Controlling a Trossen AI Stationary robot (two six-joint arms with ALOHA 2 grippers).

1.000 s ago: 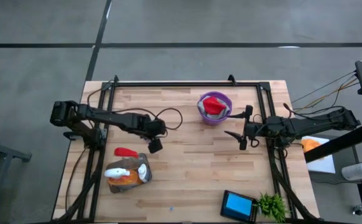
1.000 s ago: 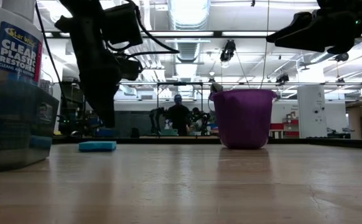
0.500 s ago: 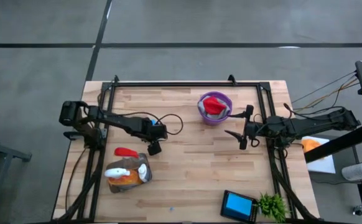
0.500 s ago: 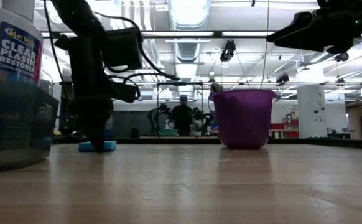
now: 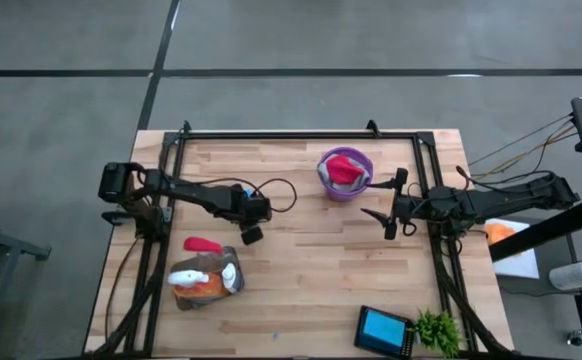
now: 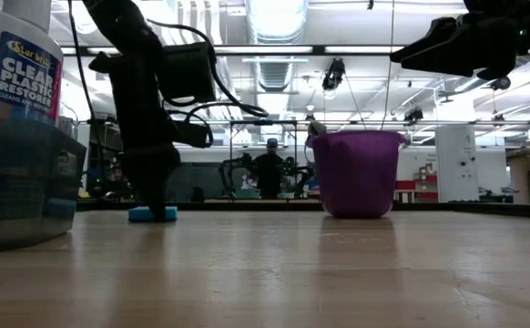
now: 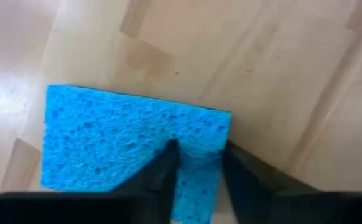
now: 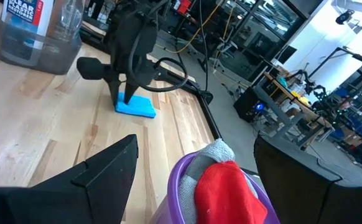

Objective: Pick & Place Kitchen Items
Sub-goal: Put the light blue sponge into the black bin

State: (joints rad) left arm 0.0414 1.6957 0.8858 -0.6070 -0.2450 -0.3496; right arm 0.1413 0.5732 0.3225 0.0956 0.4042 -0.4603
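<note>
A blue sponge [image 7: 119, 137] lies flat on the wooden table [image 5: 311, 270], left of the middle. It also shows in the right wrist view [image 8: 139, 107] and the low view [image 6: 147, 215]. My left gripper [image 5: 251, 237] stands over it, pointing steeply down, its fingers closed in on one end of the sponge. In the high view the gripper hides the sponge. My right gripper [image 5: 389, 213] hangs open above the table's right side, beside a purple bucket [image 5: 345, 180] that holds a red cloth [image 5: 345, 167] and a grey cloth [image 8: 218, 151]. My left gripper comes at the sponge from above, at one short end [image 7: 199, 158]. One finger [image 7: 165, 171] stands on the sponge's top face, and the other finger [image 7: 243, 180] is against the end edge. A strip of sponge shows between them. The sponge rests flat on the table.
A white bottle and a clear spray bottle [image 5: 203, 278] stand together in a grey bin at the front left, a red trigger head [image 5: 203, 244] just behind them. The white one fills the low view's left. A device with a blue screen [image 5: 385, 330] and a green plant [image 5: 438, 331] sit at the front right.
My left gripper has come down onto the blue sponge and tipped a little steeper. Its fingers have drawn together about the sponge's end. The sponge still lies on the table.
</note>
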